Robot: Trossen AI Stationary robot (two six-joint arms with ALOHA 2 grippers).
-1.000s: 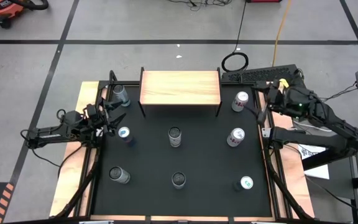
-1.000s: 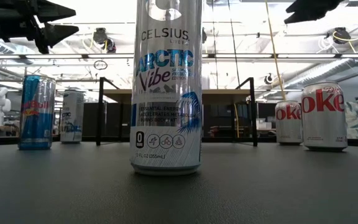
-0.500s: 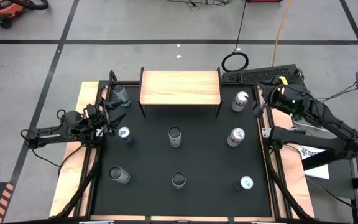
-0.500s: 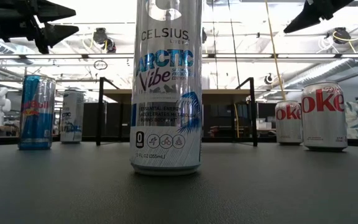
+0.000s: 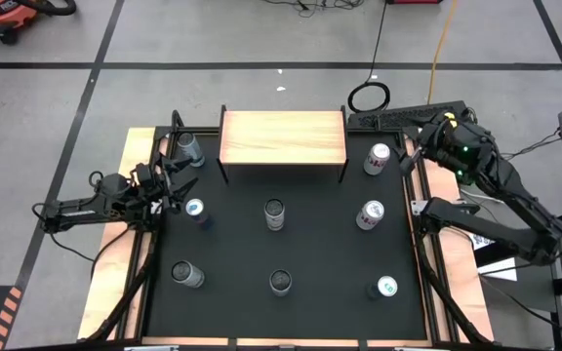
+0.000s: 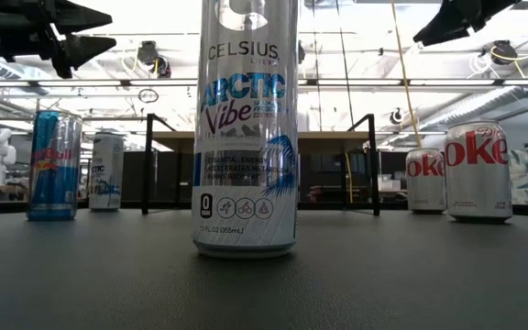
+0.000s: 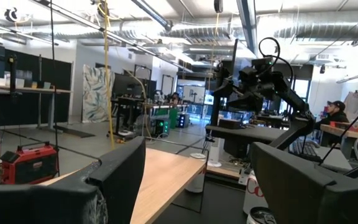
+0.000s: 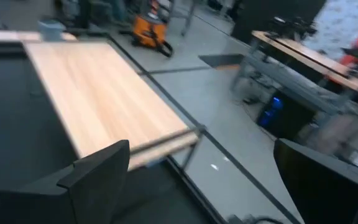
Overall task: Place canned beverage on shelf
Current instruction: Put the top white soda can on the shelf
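— Your right arm has swung back toward the far right corner; the left hasn't moved.

— And the shelf (image 5: 283, 137)?

— Bare, at the counter's (image 5: 320, 253) far edge. Right gripper (image 5: 421, 156) hangs fingers wide to the right of the Coke can (image 5: 377, 158), likely lining up. Left gripper (image 5: 174, 180) waits fingers apart, empty, beside the blue can (image 5: 196, 210).

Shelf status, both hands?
Left hand open, empty, beside the blue can. Right hand open, empty, near the Coke can. Light-wood shelf on black legs bare, nothing blocking.
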